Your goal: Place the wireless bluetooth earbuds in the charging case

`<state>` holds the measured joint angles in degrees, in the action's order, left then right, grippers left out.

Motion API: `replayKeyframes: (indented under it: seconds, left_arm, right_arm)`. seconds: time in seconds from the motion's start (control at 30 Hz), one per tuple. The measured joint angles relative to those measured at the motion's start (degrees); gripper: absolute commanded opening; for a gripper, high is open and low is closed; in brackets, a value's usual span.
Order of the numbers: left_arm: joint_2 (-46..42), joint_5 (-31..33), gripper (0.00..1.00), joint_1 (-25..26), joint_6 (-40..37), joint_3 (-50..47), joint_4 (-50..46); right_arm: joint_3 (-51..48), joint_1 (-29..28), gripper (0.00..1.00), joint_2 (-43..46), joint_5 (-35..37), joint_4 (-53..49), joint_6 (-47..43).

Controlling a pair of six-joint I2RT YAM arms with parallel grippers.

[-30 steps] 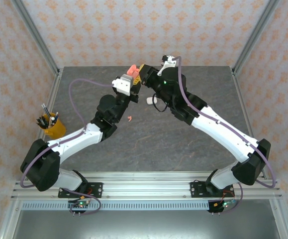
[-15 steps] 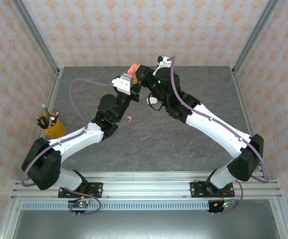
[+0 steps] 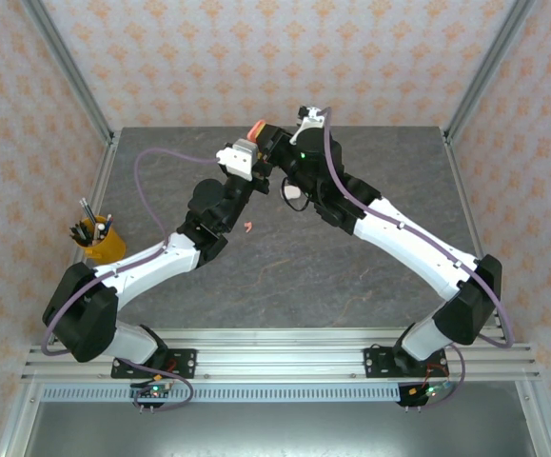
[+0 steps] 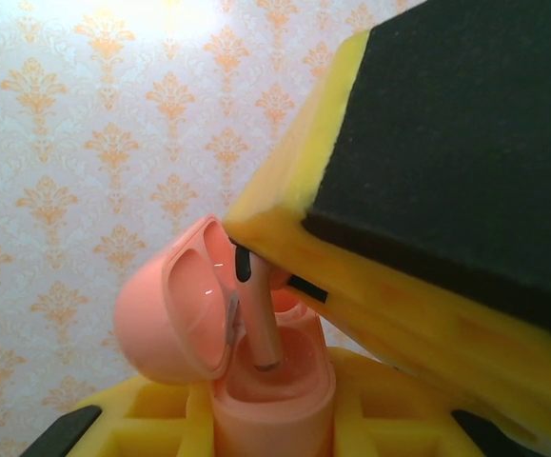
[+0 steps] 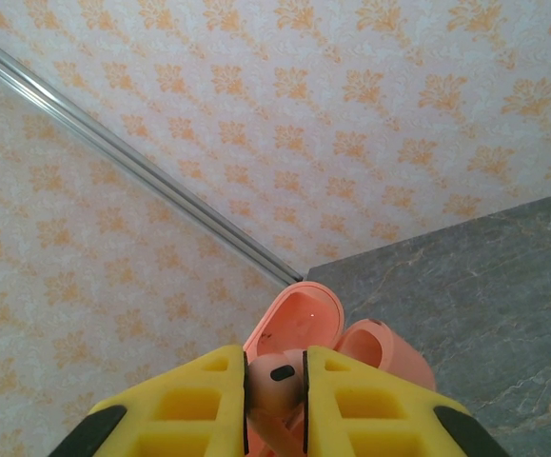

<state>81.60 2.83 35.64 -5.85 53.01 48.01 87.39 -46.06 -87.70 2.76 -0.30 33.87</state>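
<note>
My left gripper [image 4: 273, 419] is shut on the body of a salmon pink charging case [image 4: 275, 395], held upright with its lid [image 4: 175, 305] hinged open to the left. My right gripper [image 5: 275, 390] is shut on a pink earbud [image 5: 277, 374]. Its stem [image 4: 259, 319] points down into the case's open well, the tip just at the opening. Seen from above, both grippers meet over the far middle of the table, left gripper [image 3: 248, 150] and right gripper [image 3: 273, 145], with the case [image 3: 255, 129] between them. A second pink earbud [image 3: 247, 226] lies loose on the table.
A white case [image 3: 294, 193] sits on the grey table [image 3: 285, 276] under the right arm, partly hidden. A yellow cup of pens [image 3: 97, 238] stands at the left edge. Patterned walls and metal frame posts close in the back and sides.
The right gripper has moved left and closed in on the case held by the left gripper, bringing the pink earbud over the open well. The left gripper stayed almost still.
</note>
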Motion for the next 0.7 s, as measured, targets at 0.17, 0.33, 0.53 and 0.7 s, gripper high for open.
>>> replayKeyframes:
  seconds: [0.17,0.33,0.53,0.7]
  left_arm:
    - [0.0,0.0,0.0,0.0,0.0,0.2,-0.1]
    - [0.0,0.0,0.0,0.0,0.0,0.5,-0.4]
    - [0.0,0.0,0.0,0.0,-0.1,1.1,-1.3]
    - [0.0,0.0,0.0,0.0,-0.2,1.5,-1.7]
  right_arm:
    - [0.0,0.0,0.18,0.0,-0.3,0.0,-0.1]
    - [0.0,0.0,0.17,0.0,-0.2,0.4,-0.3]
    - [0.0,0.0,0.17,0.0,-0.2,0.5,-1.2]
    - [-0.7,0.0,0.17,0.4,-0.2,1.5,-2.3]
